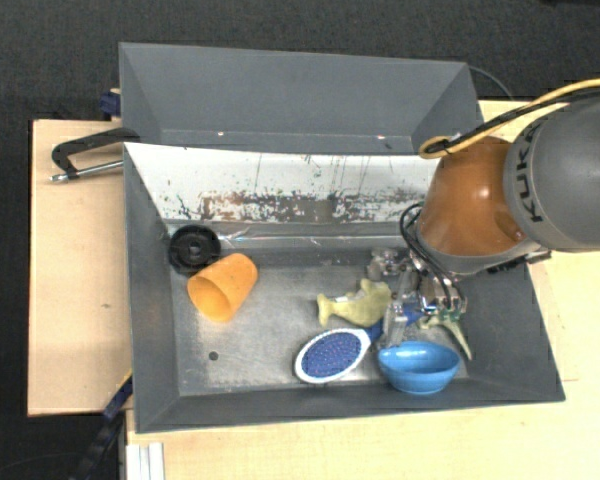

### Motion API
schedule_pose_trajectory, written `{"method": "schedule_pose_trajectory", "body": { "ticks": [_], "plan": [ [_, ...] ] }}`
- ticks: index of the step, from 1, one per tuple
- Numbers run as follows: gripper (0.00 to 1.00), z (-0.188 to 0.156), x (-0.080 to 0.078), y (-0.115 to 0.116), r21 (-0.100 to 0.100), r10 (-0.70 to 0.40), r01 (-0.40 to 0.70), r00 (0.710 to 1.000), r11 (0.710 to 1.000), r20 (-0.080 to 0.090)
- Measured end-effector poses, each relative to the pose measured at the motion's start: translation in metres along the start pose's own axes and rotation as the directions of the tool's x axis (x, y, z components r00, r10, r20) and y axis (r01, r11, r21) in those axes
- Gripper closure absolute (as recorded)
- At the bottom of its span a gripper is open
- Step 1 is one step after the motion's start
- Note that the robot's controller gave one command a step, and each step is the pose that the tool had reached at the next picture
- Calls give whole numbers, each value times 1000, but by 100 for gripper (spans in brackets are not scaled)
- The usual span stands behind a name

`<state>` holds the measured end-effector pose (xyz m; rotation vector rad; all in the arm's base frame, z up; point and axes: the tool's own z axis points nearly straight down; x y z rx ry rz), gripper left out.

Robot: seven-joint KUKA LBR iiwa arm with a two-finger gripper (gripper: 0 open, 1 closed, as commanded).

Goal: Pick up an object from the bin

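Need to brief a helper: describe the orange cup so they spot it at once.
Look at the left half of the grey bin. Beside the black ring near the back wall lies the orange cup, tipped on its side. Nothing else loose is orange.

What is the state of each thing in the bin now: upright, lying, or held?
Orange cup: lying on its side, free.
Black round cap: lying flat by the back wall, free.
Pale yellow toy: lying down, beside the gripper.
Blue oval pad with white rim: lying flat, blue face up.
Blue bowl: upright, open side up.
Gripper: lowered between toy and bowl; a hold cannot be told.
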<state>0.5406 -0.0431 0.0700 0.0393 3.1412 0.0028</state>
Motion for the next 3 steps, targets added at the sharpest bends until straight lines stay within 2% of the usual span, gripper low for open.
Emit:
{"method": "schedule_pose_trajectory", "body": {
  "ticks": [1, 2, 3],
  "plan": [
    [100, -3, -2, -1, 1, 0, 0, 1000, 1000, 6],
    [100, -21, 4, 1, 2, -93, 93, 996, 996, 5],
    [100, -189, 3, 25, 3, -140, 140, 990, 990, 14]
  ]
}}
